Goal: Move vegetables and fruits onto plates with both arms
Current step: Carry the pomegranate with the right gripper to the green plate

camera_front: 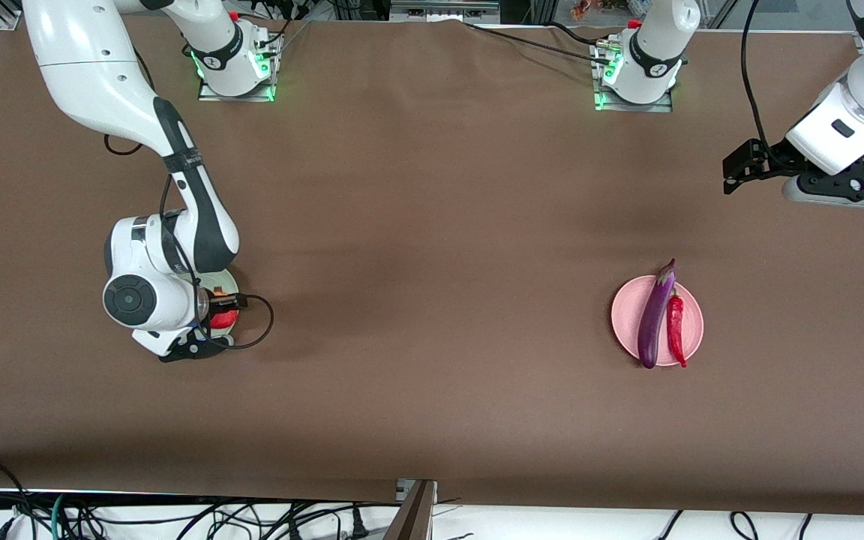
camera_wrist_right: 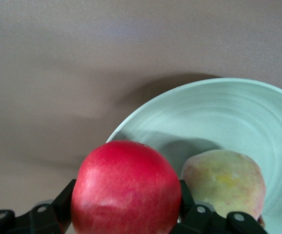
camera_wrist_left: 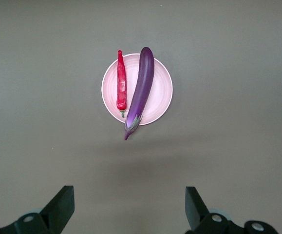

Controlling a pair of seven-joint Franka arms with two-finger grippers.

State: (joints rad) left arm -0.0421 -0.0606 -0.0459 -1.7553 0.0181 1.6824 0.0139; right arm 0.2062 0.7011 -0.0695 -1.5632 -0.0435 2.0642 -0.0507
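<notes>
Eggplant and chili pepper lie side by side on one plate, toward the left arm's end of counter. Peach-like fruit sits on the other plate.

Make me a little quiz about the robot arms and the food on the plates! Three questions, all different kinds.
1. True or false: the eggplant and the chili pepper lie side by side on the pink plate.
2. Which fruit is the right gripper shut on? A) the red fruit B) the yellowish-green fruit C) none
3. Fill in: the yellowish-green fruit sits on the pale ____ plate.

Bonus fact: the left gripper hangs open and empty above the table, near the left arm's end.

Key: 1 true; 2 A; 3 green.
</notes>
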